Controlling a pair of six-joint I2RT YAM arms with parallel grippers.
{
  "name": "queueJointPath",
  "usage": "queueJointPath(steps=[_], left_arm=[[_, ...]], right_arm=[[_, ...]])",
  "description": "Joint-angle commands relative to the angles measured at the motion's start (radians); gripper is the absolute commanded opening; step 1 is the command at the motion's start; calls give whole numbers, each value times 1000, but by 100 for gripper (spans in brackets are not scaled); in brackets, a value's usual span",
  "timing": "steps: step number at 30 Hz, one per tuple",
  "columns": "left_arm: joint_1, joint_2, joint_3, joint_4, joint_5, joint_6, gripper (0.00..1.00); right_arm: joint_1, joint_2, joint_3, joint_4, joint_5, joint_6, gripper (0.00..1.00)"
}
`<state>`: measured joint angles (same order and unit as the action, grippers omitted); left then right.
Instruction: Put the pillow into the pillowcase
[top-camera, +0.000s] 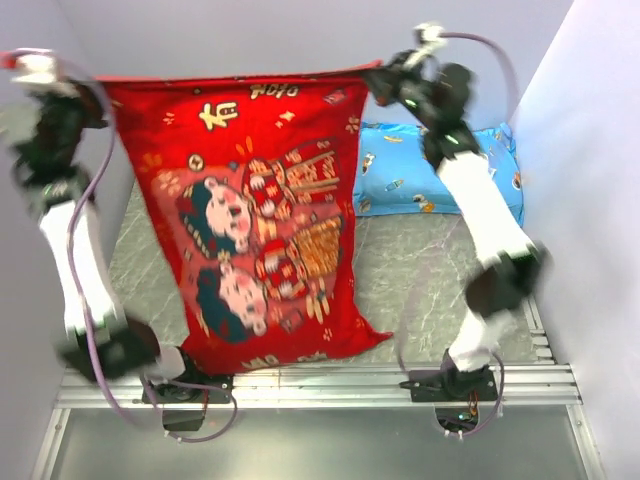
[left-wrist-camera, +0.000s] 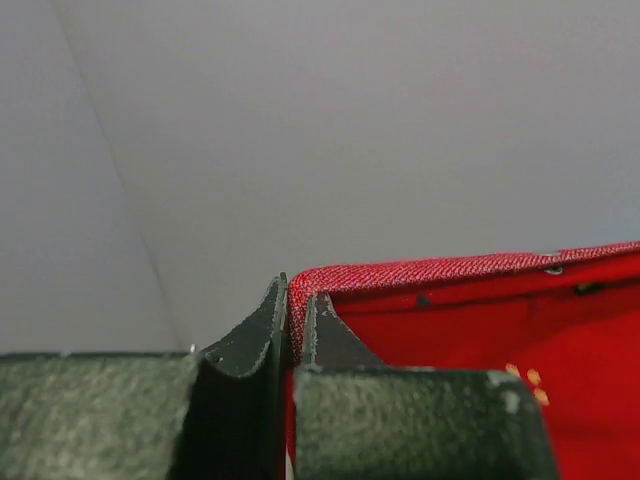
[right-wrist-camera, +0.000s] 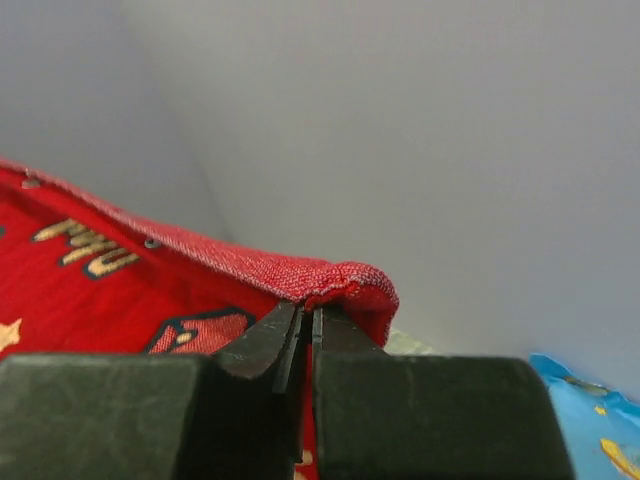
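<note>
**Red case held up by its two top corners**

The grey marbled worktop (top-camera: 430, 290) runs from the metal rail (top-camera: 330, 385) at its near edge to the pale back wall (top-camera: 300, 35).

The pillowcase (top-camera: 250, 220) hangs spread above the left half of the worktop. Its bright cartoon-print face is turned to the top camera. Its top hem is stretched nearly straight along the far edge, and its bottom edge reaches down to the near edge, just beside the left arm's base. Its lower right corner sticks out toward the middle of the near edge.

The blue cartoon-print pillow (top-camera: 400, 180) lies flat in the far right corner, partly behind the right arm and just beside the case's right edge.

The left gripper (top-camera: 105, 92) is raised over the far left corner. In its wrist view, its fingers (left-wrist-camera: 295, 300) are closed tight, with the woven red hem (left-wrist-camera: 430, 270) pinched between them.

The right gripper (top-camera: 375, 78) is raised near the middle of the far edge. Its wrist view shows it (right-wrist-camera: 308, 315) closed to a sliver on the folded top corner of the case (right-wrist-camera: 340, 280), with the blue pillow (right-wrist-camera: 590, 420) low at the right.
</note>
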<state>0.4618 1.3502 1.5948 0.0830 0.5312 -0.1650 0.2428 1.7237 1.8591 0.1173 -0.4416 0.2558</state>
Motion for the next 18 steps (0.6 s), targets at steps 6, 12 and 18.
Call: queueJointPath(steps=[6,12,18], left_arm=[[-52,630,565,-386,-641,266,49],[-31,502,353,-430,-533,314,80],[-43,282,71,-445,-285,407,84]], right_arm=[[-13,662,921,-366,320,-226,83],[-19,151,149,-214,252,-334,91],[41,-41,75,-648,-66,-352,91]])
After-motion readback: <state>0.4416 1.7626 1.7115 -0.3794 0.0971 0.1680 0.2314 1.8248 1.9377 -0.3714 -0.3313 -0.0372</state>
